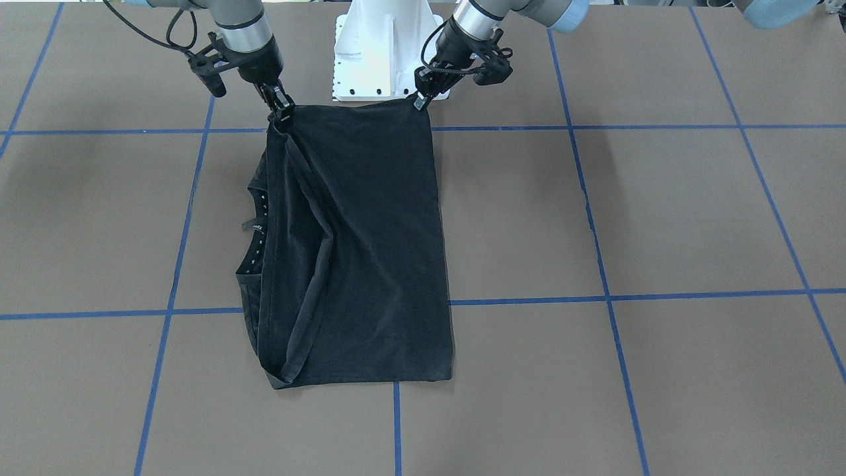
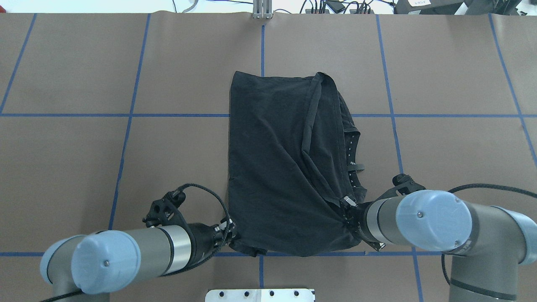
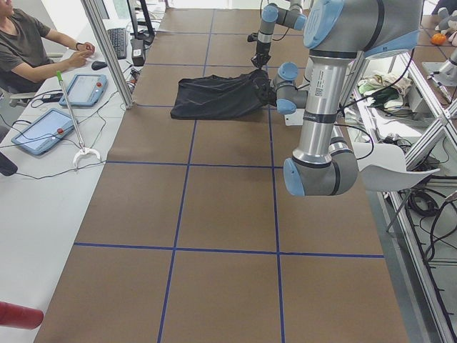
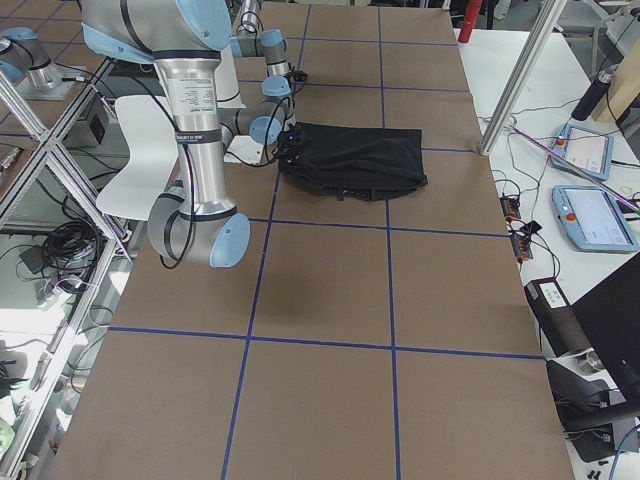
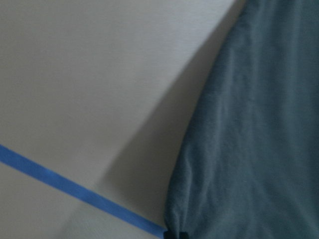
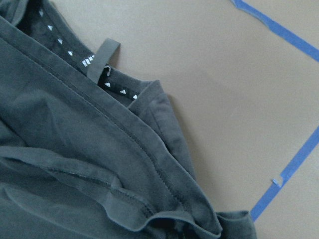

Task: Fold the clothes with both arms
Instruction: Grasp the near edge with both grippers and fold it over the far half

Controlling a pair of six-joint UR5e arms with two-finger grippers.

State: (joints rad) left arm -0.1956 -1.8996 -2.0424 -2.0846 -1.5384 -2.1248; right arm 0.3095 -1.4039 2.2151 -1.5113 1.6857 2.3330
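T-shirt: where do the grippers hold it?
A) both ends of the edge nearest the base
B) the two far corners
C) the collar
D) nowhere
A: the left gripper and right gripper each pinch one end of the T-shirt edge beside the base.

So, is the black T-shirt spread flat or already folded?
Folded, partly: the T-shirt lies as a narrow doubled rectangle, its collar peeking out beneath the top layer. Left gripper and right gripper pinch its robot-side corners.

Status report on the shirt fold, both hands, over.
Both shut: left hand and right hand pinch the T-shirt at its robot-side corners. T-shirt folded lengthwise on the table, collar exposed on the right hand's side. Nothing seen in the way.
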